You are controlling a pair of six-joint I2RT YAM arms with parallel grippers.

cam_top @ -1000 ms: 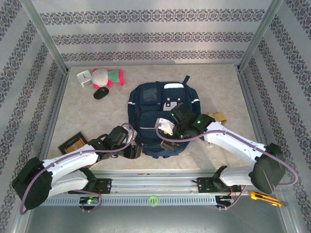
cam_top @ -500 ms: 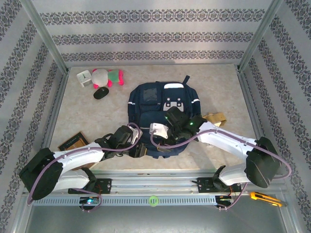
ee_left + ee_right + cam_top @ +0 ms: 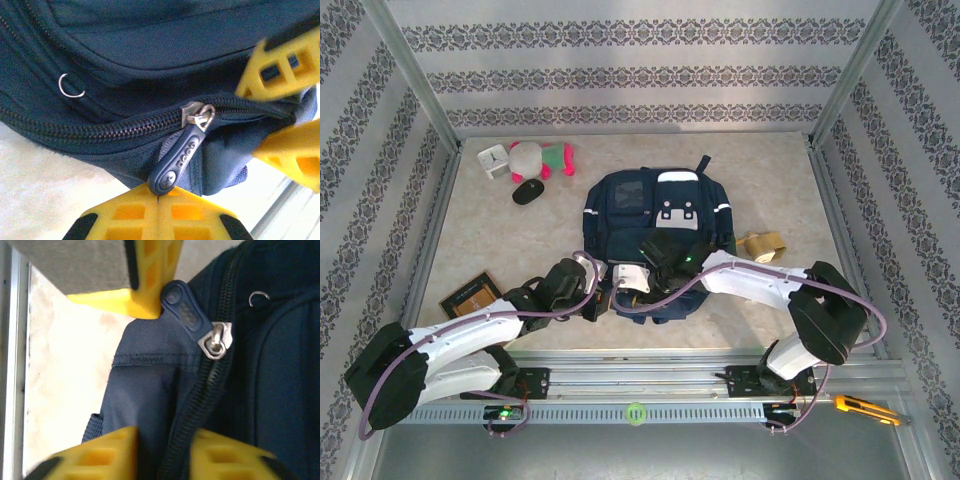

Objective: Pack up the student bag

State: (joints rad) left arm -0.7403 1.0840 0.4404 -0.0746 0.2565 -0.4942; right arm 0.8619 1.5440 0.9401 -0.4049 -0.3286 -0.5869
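Note:
The student bag (image 3: pixel 660 215), navy with pale front patches, lies flat mid-table. Both grippers meet at its near left corner. My left gripper (image 3: pixel 597 306) (image 3: pixel 158 199) is shut, fingertips together. The rounded end of the navy zip pull (image 3: pixel 177 160) (image 3: pixel 182 310) lies against those tips, and none of it shows between them. The pull hangs from a silver slider (image 3: pixel 199 114) on a closed zip. My right gripper (image 3: pixel 624 292) (image 3: pixel 162 450) has its yellow fingers (image 3: pixel 280 65) still apart and closing, on either side of a fold of bag fabric and zip.
A pink and white plush toy (image 3: pixel 542 157), a white cube (image 3: pixel 493 160) and a black mouse (image 3: pixel 528 192) lie at the far left. A brown-framed flat item (image 3: pixel 472 293) sits near left, a tape roll (image 3: pixel 760 245) right of the bag, a yellow knife (image 3: pixel 860 408) beyond the front rail.
The right arm has swung left along the bag's near edge to the left corner. Both grippers have closed, the left fully, the right only partly, still closing around the fabric.

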